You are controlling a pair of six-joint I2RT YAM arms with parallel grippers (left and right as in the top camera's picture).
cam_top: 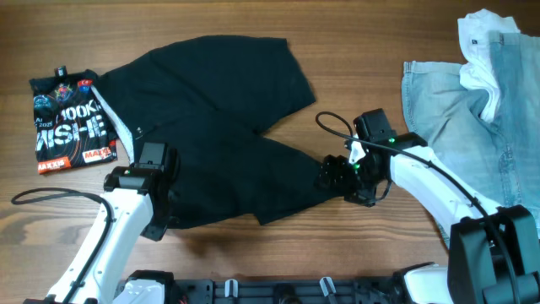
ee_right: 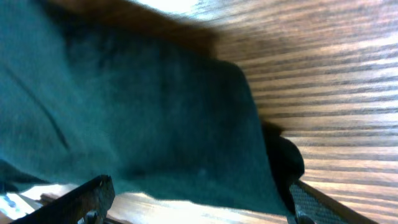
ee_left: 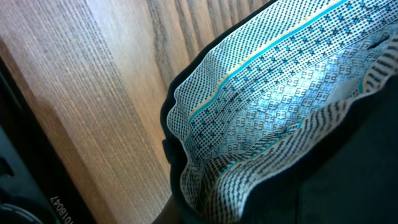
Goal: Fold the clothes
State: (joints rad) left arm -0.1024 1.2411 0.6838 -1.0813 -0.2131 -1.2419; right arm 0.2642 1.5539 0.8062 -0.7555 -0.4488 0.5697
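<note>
One unreadable; left gripper [cam_top: 161, 222] at black garment [cam_top: 211, 101].

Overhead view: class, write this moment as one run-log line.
black garment: spread out | left gripper: at its near edge | right gripper: at its hem, jaws open

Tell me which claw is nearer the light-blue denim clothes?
Right. The right claw sits at the black fabric shorts, near the light-blue denim clothes; the left claw sits across the shorts.
</note>
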